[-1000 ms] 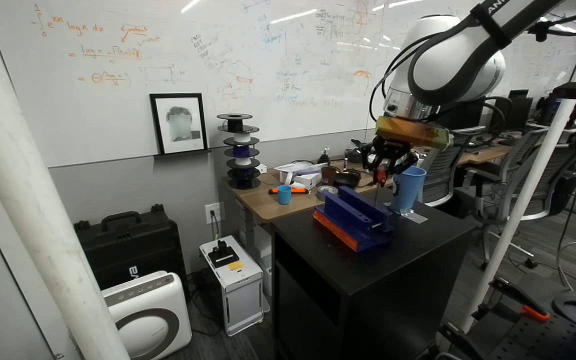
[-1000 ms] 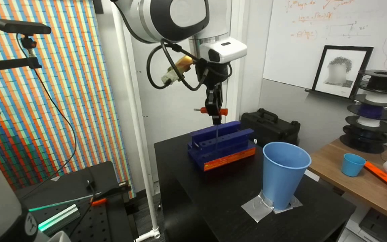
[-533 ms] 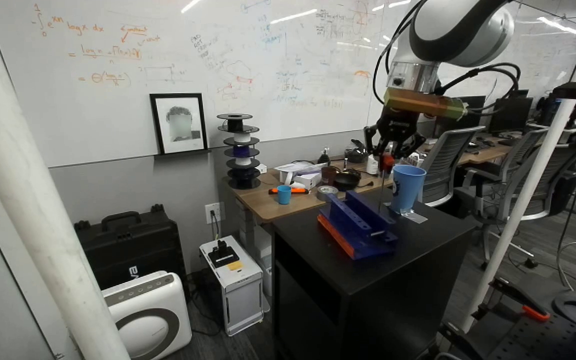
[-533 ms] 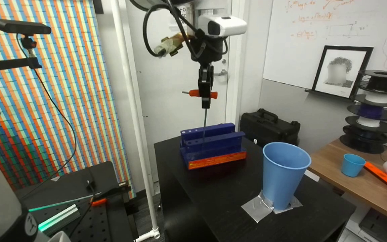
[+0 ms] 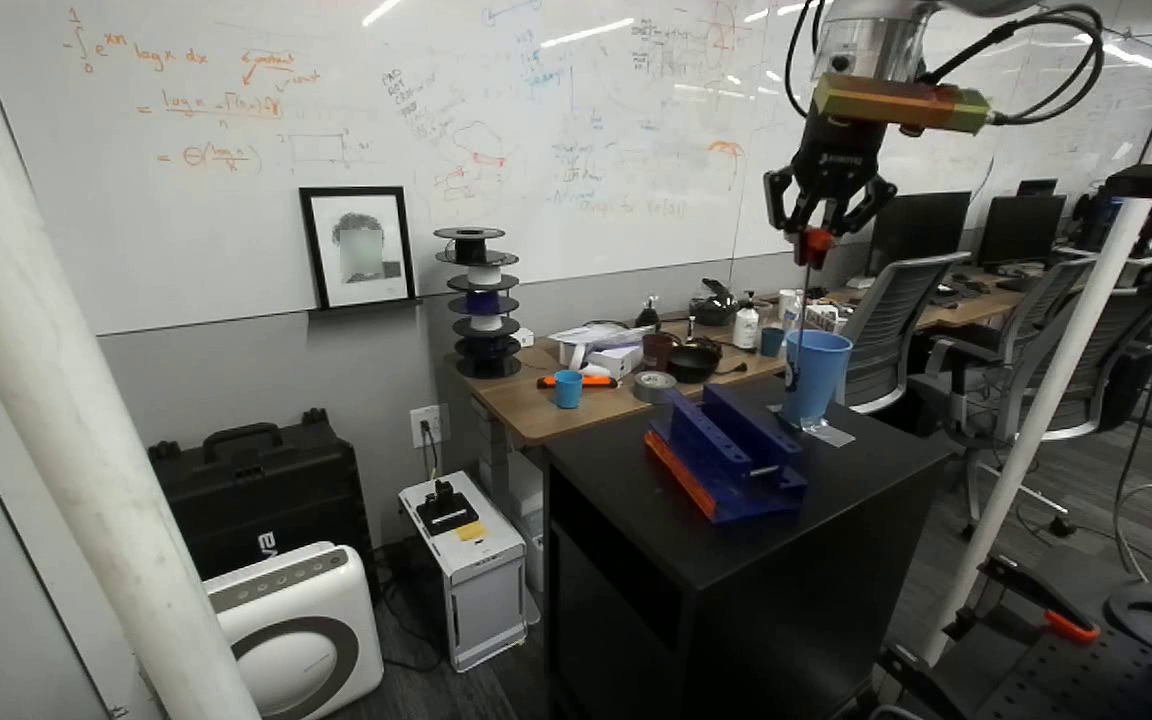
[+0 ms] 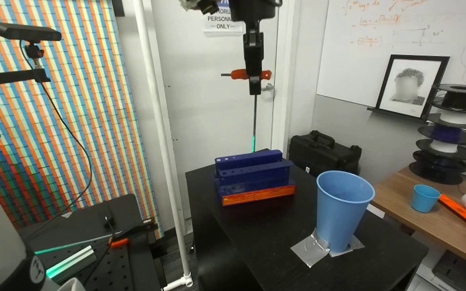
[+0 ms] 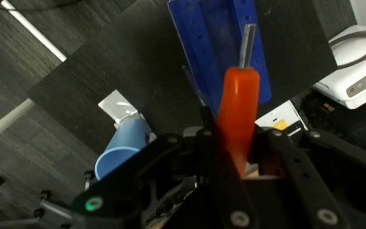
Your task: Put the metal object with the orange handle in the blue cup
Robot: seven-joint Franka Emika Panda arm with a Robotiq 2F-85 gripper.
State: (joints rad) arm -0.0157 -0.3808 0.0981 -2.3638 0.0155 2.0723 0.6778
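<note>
Pick looks done: gripper point(image 6: 255, 87) clenched on the metal object with the orange handle point(image 6: 239, 74), aloft at upper centre of an exterior view, shaft down, apparently out of the dark-blue rack point(image 6: 255, 173). Remaining: carry to the blue cup point(image 6: 343, 214), lower right, tape point(image 6: 310, 249) at its foot; lower; release. Likely hurdle: its tall rim. Smaller blue cup point(image 6: 424, 200), right edge, probably not target

Dark-blue rack point(image 6: 253, 176) on black cabinet point(image 6: 273, 234), stacked spools point(image 5: 483, 303), framed portrait point(image 5: 359, 245)
</note>
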